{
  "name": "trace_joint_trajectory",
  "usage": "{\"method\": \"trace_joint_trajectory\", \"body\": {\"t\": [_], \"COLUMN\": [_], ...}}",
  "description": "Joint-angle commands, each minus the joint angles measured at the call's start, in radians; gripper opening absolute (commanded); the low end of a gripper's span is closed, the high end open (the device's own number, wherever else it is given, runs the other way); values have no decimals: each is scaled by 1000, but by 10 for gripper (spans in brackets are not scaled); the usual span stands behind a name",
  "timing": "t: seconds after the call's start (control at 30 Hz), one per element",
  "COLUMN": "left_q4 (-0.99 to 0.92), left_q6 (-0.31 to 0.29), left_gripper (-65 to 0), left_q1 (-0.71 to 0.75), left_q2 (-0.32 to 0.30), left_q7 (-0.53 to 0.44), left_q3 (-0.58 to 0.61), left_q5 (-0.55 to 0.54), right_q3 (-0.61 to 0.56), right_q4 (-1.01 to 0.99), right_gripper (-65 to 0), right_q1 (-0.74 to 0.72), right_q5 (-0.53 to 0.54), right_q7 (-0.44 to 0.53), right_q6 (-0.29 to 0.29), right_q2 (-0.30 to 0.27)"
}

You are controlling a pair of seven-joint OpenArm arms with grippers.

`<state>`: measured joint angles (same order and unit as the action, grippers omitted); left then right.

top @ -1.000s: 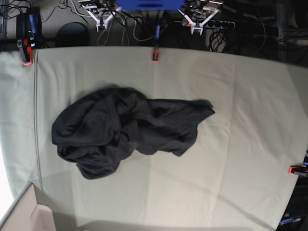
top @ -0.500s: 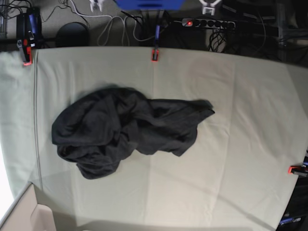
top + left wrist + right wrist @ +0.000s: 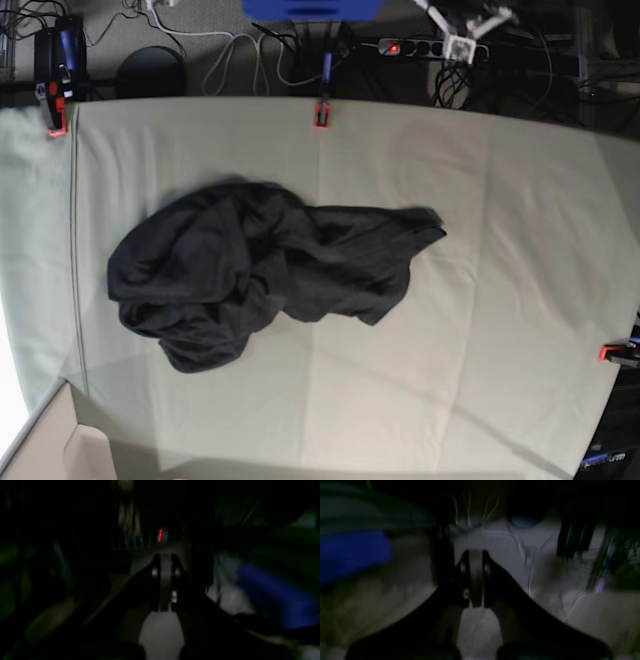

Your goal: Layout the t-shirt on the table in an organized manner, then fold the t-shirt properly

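With both grippers — left (image 3: 165,585), right (image 3: 475,580) — closed and empty, grabbing the bunched shirt (image 3: 260,265) blindly risks pinching several layers at once.

Behind the far edge, at top of the base view, is a dark grey floor (image 3: 205,70) w/ white and black cables (image 3: 250,55) lying loose. A power strip (image 3: 420,46) w/ a red light sits upper right. A blue block (image 3: 312,8) is at top centre. Bright light comes in at lower left edge.
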<state>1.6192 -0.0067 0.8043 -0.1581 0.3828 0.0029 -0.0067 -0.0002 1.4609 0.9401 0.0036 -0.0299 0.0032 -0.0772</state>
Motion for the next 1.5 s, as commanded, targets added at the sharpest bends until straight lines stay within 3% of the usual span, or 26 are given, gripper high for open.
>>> {"method": "trace_joint_trajectory", "body": {"t": [0.0,0.13,0.3,0.4,0.5,0.6,0.83,1.03,1.47], "left_q4": [77,278,376,375,375,375,352,232,-35], "left_q6": [7,9,9,4,6,4,3,9,12], "left_gripper": [-649,-649,-646,-640,-563,-475,-319,-311,-309], "left_q1": [33,40,-20,-90,-128,-168,-285,-389,-586], "left_q2": [-10,-11,18,76,117,147,144,116,159], "left_q7": [15,74,106,107,107,107,107,107,100], "left_q3": [-4,-5,1,-1,3,4,-1,-1,-123], "left_q5": [4,4,4,4,4,4,4,7,6], "right_q3": [2,29,42,39,41,39,32,32,30], "right_q4": [62,263,419,505,551,555,558,558,548], "right_gripper": [-650,-650,-650,-650,-649,-602,-451,-381,-381], "right_q1": [40,96,66,1,-71,-123,-129,-131,-132], "right_q5": [0,0,0,2,2,2,2,2,2], "right_q7": [20,20,6,-109,-247,-330,-354,-354,-362], "right_q6": [2,2,2,2,2,2,2,2,2], "right_q2": [-9,-9,-2,0,35,49,46,41,44]}}
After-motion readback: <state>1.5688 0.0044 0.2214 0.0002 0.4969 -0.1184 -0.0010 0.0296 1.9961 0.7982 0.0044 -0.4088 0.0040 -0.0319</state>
